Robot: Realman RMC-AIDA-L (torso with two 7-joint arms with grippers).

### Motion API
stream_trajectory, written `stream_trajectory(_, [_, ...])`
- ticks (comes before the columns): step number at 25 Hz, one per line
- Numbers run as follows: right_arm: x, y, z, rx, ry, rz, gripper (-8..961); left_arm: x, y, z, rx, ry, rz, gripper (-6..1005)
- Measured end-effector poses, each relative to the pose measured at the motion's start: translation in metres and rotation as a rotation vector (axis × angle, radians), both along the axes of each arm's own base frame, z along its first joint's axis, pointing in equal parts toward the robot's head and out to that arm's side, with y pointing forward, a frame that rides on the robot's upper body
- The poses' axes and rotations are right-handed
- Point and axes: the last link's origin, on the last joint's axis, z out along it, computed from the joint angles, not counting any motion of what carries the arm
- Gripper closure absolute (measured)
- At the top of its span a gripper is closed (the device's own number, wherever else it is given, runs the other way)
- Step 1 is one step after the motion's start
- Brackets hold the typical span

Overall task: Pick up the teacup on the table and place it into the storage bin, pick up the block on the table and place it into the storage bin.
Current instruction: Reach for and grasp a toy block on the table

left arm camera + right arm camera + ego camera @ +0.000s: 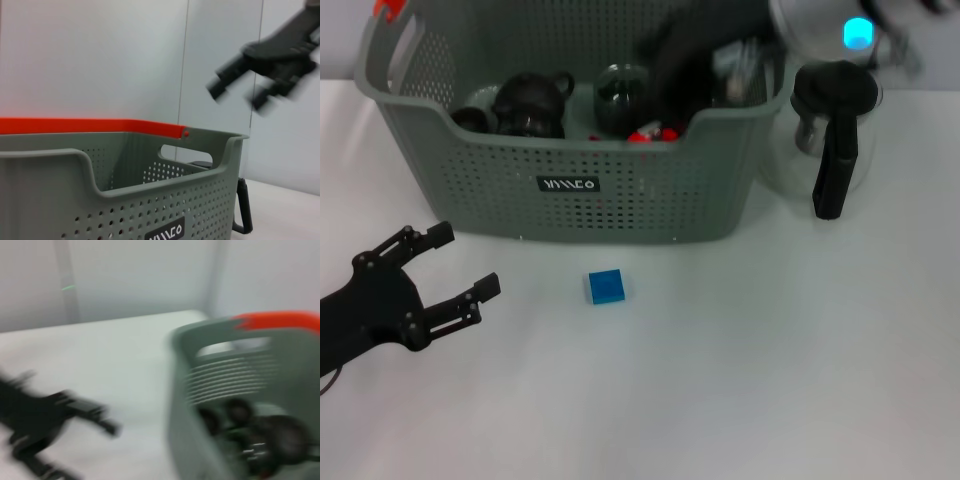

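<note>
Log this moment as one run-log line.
left gripper: open, above table near block | right gripper: above storage bin | blue block: on table, unpicked

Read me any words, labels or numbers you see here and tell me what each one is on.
One text only: a small black label with white lettering on the front wall of the storage bin. It is too blurred to read for certain; it looks roughly like "VIVICO".
No other text or numbers are visible.
</note>
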Motion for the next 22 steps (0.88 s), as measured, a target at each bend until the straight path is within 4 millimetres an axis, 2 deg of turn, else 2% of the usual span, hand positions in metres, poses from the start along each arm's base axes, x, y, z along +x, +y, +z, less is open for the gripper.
stream_trajectory(3, [0.015, -0.013, -0.019, -0.092, -0.05, 0.014, 188, 0.0, 0.0, -0.001, -0.001, 0.001, 0.002, 108])
stream_trajectory(5, [0.028, -0.017, -0.035, -0.136, -0.096, 0.011, 128, -0.001, 0.0, -0.001, -0.001, 0.001, 0.005, 108])
stream_trajectory(9, [0.053, -0.016, -0.062, -0.188, -0.178, 0.0, 8, -0.001, 0.0, -0.001, 0.0, 0.002, 0.006, 108])
stream_trajectory(16, [0.078, -0.005, -0.102, -0.177, -0.273, 0.014, 8, -0.001, 0.002, -0.003, -0.004, 0.012, 0.012, 108])
stream_trajectory(22, [0.083, -0.013, -0.127, -0.179, -0.316, 0.181, 8, -0.001, 0.002, -0.003, -0.004, 0.011, 0.012, 108])
